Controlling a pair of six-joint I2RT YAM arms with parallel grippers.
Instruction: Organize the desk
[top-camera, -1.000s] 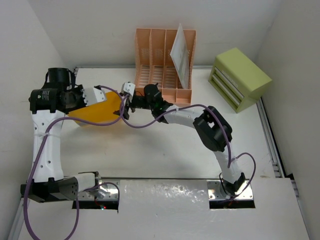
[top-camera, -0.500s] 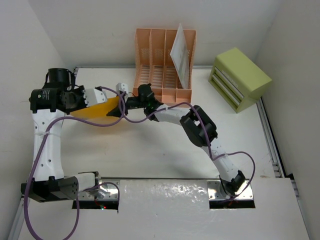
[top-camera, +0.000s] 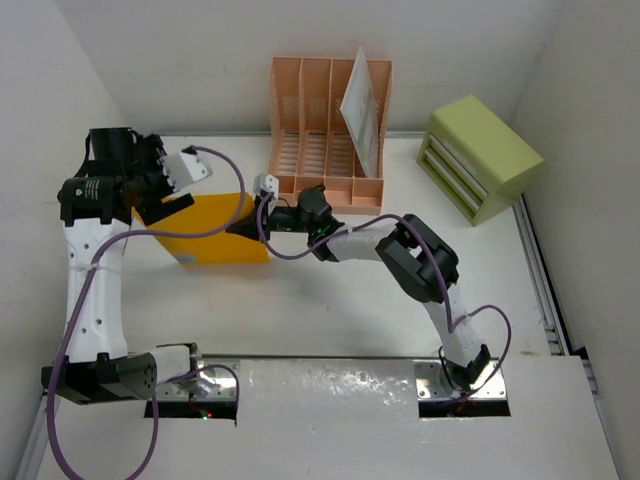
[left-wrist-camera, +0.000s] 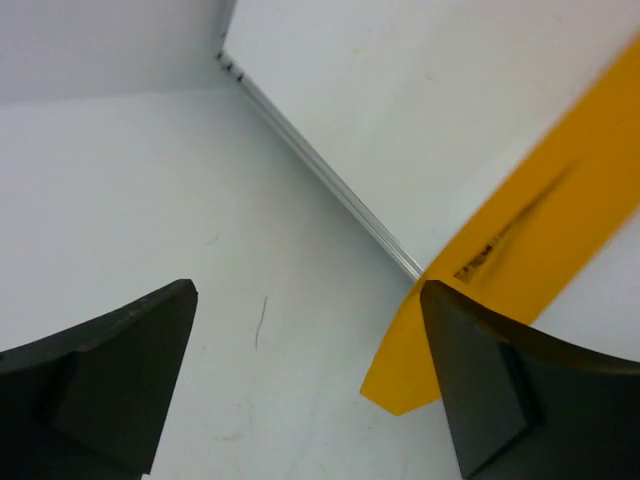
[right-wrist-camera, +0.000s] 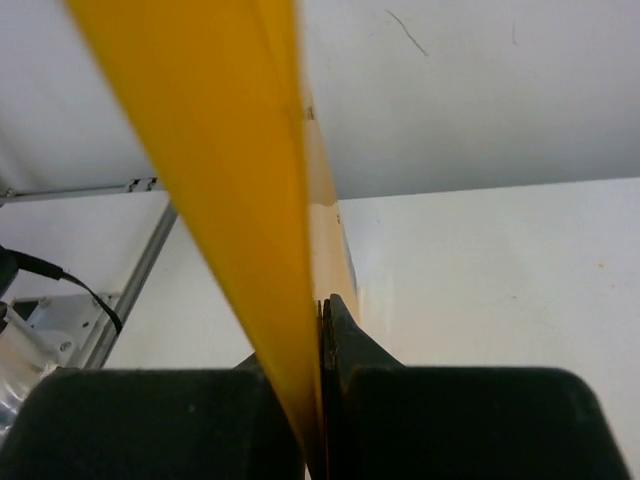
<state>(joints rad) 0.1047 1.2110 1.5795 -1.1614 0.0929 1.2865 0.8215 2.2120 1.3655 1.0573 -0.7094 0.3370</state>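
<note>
From where I stand, the right tool (top-camera: 255, 222) is clenched on the right-hand edge of the yellow folder (top-camera: 215, 238). In its wrist view both fingers (right-wrist-camera: 345, 330) are pressed flat on the thin edge with no gap. The folder is held up over the left-centre of the desk (top-camera: 330, 300), with the gripped edge well clear of it.

The edge pinch looks like the only way to get hold of something that thin. My guess is it's meant for a slot in the peach file rack (top-camera: 300, 150) just behind.

The left tool (top-camera: 188, 166) is up by the far-left corner, spread wide w/ nothing between the pads (released, and clear of the folder). That leaves the right arm room to work.

The rack sits at the back edge, w/ one white sheet (top-camera: 362, 105) leaning in a right-side slot. A lime-green drawer box (top-camera: 478, 150) is at the back right, well apart from the arms.

Writing: there's a dark line of print on the folder, seen from the left wrist cam, but it's too blurred to read. The sheet's print is too small to make out. No brand visible anywhere.
</note>
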